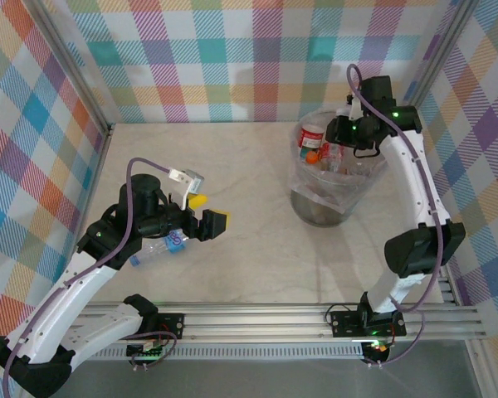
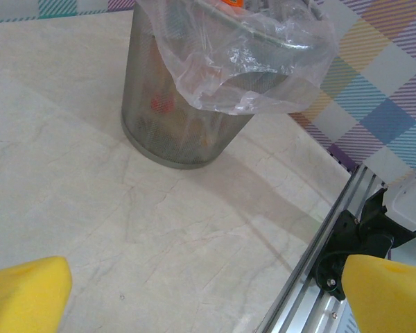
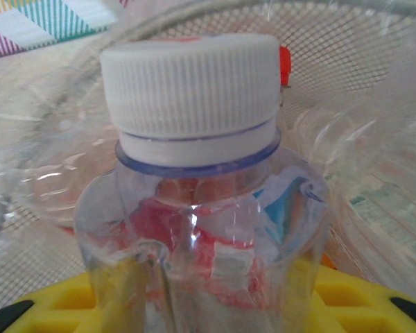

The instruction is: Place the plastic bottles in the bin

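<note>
A clear, crinkled plastic bottle point(image 3: 201, 229) with a ribbed white cap point(image 3: 191, 83) is clamped between the yellow pads of the right pincer point(image 3: 208, 300), over the round grey mesh bin point(image 1: 318, 206), which is bag-lined and holds more bottles. A second bottle point(image 1: 161, 248) lies on the marbled bench point(image 1: 257, 257) by the left pincer point(image 1: 207, 211), which is spread wide and empty.

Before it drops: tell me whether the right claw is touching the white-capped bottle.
Touching. The right wrist view shows the bottle pressed between yellow pads of the right claw.

Pale table point(image 1: 249, 257) — bin point(image 1: 322, 207) and 1 bottle point(image 1: 160, 249).
</note>
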Tool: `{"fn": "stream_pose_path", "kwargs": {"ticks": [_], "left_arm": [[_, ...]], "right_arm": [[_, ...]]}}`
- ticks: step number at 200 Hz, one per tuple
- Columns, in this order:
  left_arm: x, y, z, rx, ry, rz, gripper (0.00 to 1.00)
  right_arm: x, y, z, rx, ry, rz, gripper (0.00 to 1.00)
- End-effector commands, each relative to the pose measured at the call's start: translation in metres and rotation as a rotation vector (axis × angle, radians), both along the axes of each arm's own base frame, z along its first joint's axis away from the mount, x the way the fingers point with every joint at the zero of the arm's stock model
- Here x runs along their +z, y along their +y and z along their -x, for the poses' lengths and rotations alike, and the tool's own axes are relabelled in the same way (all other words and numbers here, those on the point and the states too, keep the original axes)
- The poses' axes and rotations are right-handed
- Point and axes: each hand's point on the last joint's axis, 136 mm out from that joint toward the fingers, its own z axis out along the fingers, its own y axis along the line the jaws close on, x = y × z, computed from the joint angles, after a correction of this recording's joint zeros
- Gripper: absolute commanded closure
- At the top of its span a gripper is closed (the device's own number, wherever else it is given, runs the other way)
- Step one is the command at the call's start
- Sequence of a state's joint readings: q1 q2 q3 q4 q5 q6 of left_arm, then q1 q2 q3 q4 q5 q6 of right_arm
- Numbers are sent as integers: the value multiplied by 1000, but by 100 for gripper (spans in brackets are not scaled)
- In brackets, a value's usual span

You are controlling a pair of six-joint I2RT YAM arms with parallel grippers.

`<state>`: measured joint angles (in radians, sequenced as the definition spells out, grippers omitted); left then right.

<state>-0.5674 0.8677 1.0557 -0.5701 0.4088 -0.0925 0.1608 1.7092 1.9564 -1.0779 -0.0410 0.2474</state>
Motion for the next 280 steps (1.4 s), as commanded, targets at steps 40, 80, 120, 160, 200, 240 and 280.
{"fn": "stream_pose_path", "kwargs": {"ticks": [40, 80, 120, 160, 200, 240, 280], "left_arm": [[4, 1, 0, 11, -9, 15, 0], [-2, 18, -10, 116, -1, -65, 0], [-25, 47, -16, 280, 77, -178, 0], [-55, 86, -14, 516, 224, -264, 0], [-83, 111, -7, 692, 351, -297, 0], [-105, 128, -12, 784, 420, -373, 0], [-135, 140, -20, 831, 601, -312, 5]], "right_arm": [[19, 7, 4, 30, -34, -43, 27], [40, -4, 15, 15, -98, 0, 27], [41, -11, 28, 12, -143, 33, 46], [21, 2, 32, 73, -106, -17, 54], [1, 14, 32, 122, -85, -67, 57], [-1, 21, 31, 163, -115, -90, 57], [14, 15, 39, 158, -187, -58, 38]]}}
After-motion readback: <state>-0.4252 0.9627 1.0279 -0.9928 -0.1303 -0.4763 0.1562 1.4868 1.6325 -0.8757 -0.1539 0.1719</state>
